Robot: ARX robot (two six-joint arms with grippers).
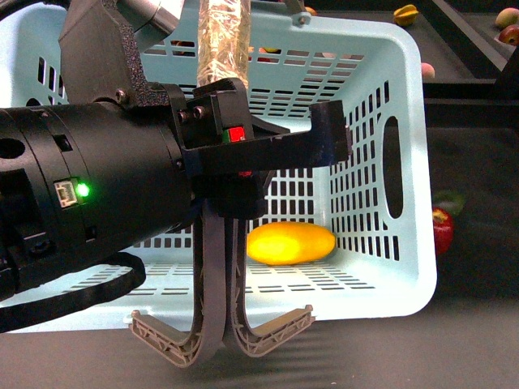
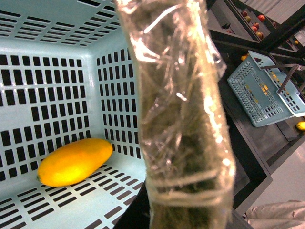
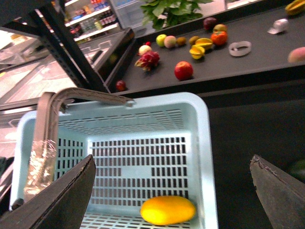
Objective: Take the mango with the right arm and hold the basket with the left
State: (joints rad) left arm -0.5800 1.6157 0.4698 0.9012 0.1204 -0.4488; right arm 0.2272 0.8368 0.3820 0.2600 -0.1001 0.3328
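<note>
Planning to close the wide-open right gripper (image 3: 171, 162) across the mango (image 3: 167, 210) widthwise, we are minding the basket (image 1: 405, 105) walls. The left gripper (image 1: 280, 142) is clamping the basket's handles.

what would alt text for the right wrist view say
A yellow-orange mango lies inside a light aqua basket, framed by the wide-open right gripper, which holds nothing. The basket's grey-brown handles stand raised, and a dark shelf of assorted fruit lies beyond.
</note>
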